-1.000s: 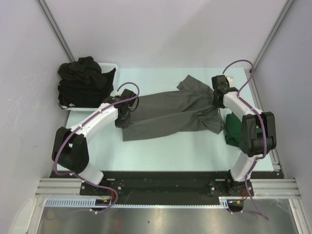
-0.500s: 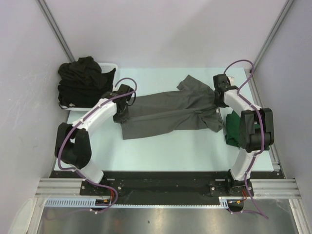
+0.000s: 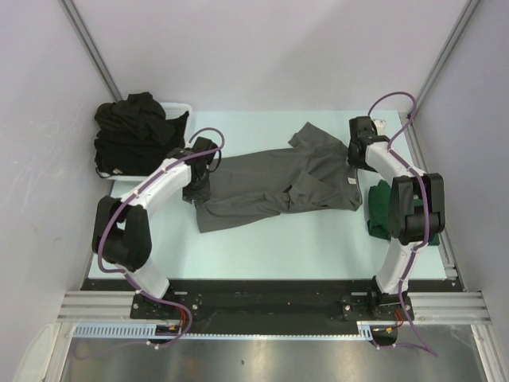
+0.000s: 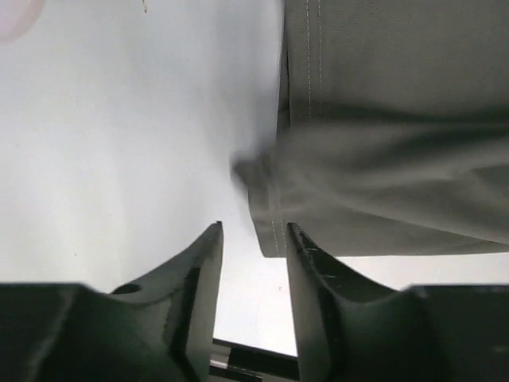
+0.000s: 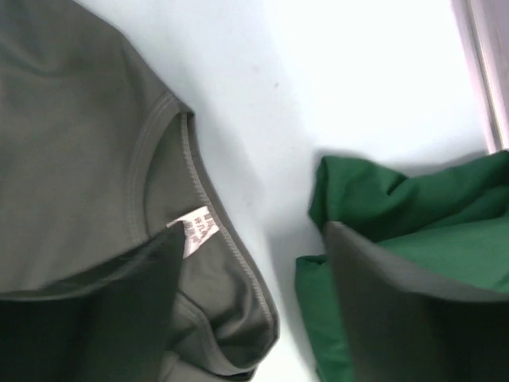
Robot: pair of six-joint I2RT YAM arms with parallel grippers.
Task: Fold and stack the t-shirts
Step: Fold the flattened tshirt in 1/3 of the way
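Light: bright and even from overhead; the pale bench (image 3: 262, 247) is uniformly lit in the top view.
Shadows: soft and short, tucked under the arms (image 3: 159, 187) and the grey shirt (image 3: 270, 187).
Glare: bench bleaches near white in both wrist views.
Blur: shirt's hem corner smeared in the left wrist view.
Focus: left claw (image 4: 253, 231) and right claw (image 5: 254, 231) dark, soft-edged; neck label (image 5: 199, 229) fairly crisp.

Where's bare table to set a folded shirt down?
Widest: the pale table's near strip, between the charcoal grey t-shirt and the near edge. Also the far strip behind that shirt, right of the white plastic basket. Crowded: the right edge, where the dark green t-shirt nearly meets the grey collar.
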